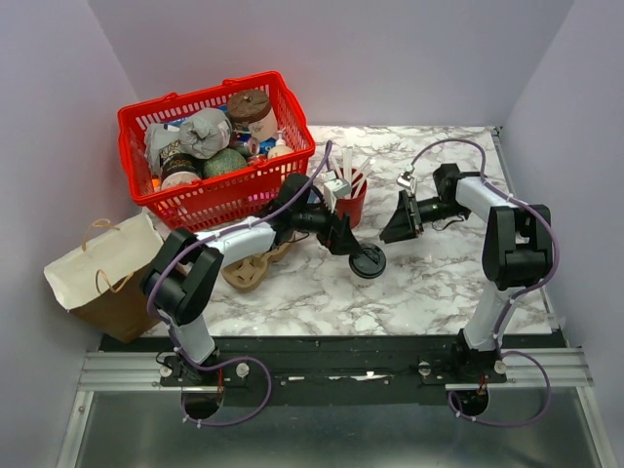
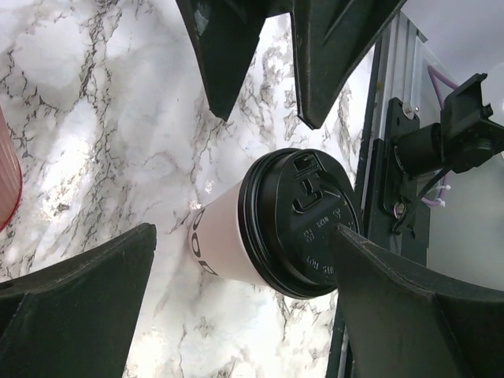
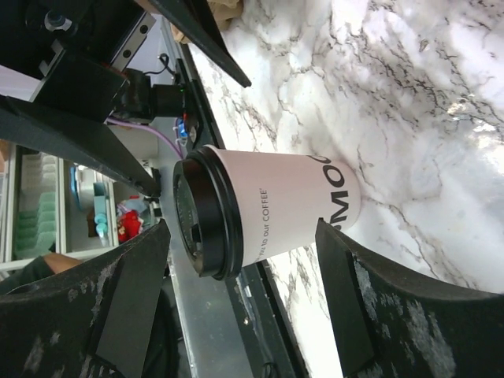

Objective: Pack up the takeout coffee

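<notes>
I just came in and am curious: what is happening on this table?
A takeout coffee cup with a black lid stands upright on the marble table. The left gripper and the right gripper both frame it with open jaws; neither grips it. It is not yet packed; a paper bag sits at the left.

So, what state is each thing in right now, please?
Coffee cup: upright on table, lid on, not gripped.
Left gripper: open, close to coffee cup.
Right gripper: open, pointed at coffee cup.
Red basket: full.
Red cup: upright, holding cutlery.
</notes>
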Controlling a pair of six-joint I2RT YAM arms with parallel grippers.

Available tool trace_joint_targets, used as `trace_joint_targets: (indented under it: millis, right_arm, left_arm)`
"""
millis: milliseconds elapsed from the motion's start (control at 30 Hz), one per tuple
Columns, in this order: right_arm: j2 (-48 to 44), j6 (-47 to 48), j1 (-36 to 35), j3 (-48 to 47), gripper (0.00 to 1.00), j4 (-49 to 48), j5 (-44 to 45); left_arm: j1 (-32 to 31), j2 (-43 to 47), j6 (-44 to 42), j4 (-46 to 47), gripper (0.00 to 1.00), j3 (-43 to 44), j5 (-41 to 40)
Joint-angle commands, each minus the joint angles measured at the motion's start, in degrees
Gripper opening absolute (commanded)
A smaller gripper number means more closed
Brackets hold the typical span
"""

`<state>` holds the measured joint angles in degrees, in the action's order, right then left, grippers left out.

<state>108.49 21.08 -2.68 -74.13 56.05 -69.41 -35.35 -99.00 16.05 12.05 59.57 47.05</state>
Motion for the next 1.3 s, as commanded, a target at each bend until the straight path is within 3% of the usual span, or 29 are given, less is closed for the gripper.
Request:
trace_joint_targets:
  millis: [0,533,867,1167,1267]
  right_arm:
    - [1.4,1.9,-1.1,-1.5,0.84,-0.9,2.0]
    - [-3.2,5.6,-2.5,7.0,0.83,-0.9,3.8]
    - [-1.4,4.8,-2.6,5.1,0.84,-0.9,-2.7]
    - [2.0,3.1,-4.9,4.0,0.85,-1.1,-2.1]
    - [4.3,1.2,-5.1,3.8,0.8,-1.3,-1.9]
  left_arm:
    - [0.5,1.2,1.2,-1.7,0.98,-1.8,-1.1]
    - [2.5,-3.3,10.8,9.1,0.94,-4.7,1.8]
    - [2.7,-4.7,11.3,10.1,0.93,-4.0,3.4]
    - [2.7,-5.5,11.4,10.5,0.93,-3.8,3.3]
    - [2.6,-6.2,11.7,11.3,0.93,-4.0,3.2]
